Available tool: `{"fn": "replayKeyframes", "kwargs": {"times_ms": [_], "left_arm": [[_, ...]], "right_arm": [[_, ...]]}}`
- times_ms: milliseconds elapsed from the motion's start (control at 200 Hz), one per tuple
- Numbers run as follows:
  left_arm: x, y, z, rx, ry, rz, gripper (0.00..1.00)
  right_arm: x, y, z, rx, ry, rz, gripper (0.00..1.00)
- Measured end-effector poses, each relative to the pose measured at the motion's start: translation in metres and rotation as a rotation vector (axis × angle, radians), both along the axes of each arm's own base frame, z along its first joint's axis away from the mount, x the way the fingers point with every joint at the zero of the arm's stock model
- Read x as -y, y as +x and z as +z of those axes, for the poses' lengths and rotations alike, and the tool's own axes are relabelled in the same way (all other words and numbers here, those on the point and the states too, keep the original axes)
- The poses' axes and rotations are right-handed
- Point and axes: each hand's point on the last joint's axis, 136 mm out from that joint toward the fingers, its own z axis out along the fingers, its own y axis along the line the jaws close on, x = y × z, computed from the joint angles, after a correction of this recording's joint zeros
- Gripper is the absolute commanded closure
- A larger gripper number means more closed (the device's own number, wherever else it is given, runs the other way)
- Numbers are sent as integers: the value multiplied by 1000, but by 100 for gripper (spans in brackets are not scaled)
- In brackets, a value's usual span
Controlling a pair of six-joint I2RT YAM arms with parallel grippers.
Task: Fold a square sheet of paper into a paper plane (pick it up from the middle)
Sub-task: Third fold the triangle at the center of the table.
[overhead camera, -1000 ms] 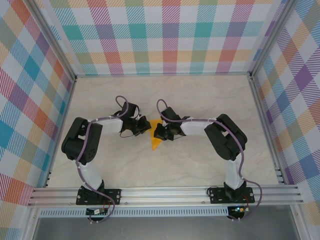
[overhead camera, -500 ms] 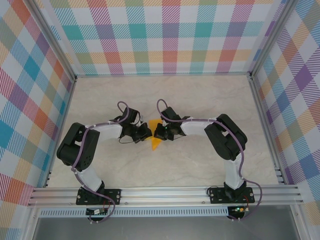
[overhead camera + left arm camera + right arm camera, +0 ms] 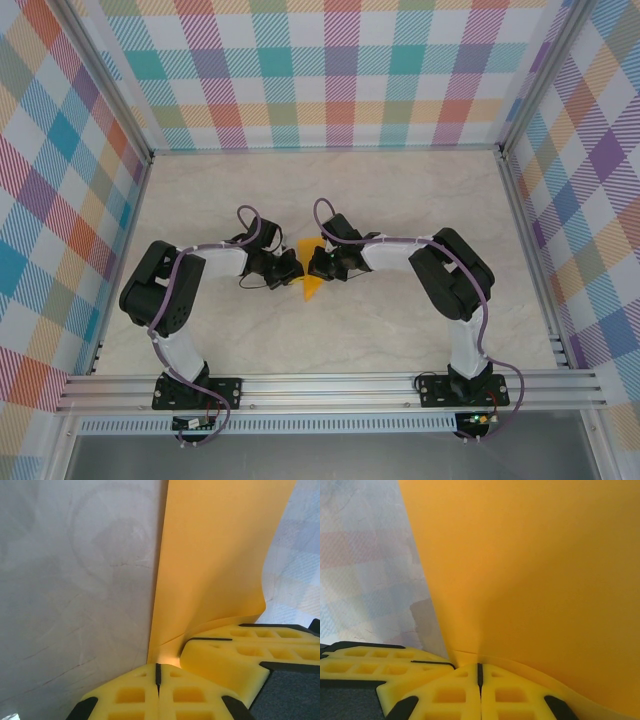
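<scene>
Paper top out-of-frame (wrist cams)

Arms: the left arm and right arm are built from black joint housings joined by white links.
Cables: a purple cable is run along each arm and looped above the wrist.
Bases: black plates are fitted under both arms.
Grippers: the left gripper and right gripper are faced with yellow pads.
Pad detail: rounded rectangular recesses are moulded in, and black backing is seen at the corners.
</scene>
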Motion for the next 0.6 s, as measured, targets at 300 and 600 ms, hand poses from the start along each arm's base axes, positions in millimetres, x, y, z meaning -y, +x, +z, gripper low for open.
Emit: {"fn": "replayKeyframes", "kwargs": {"times_ms": [300, 600], "left_arm": [[1, 6, 3, 27, -6, 9, 100], [-1, 8, 1, 31, 7, 22, 100]], "right_arm": [[0, 0, 0, -2, 2, 1, 97], [-1, 0, 0, -4, 4, 0, 96]]}}
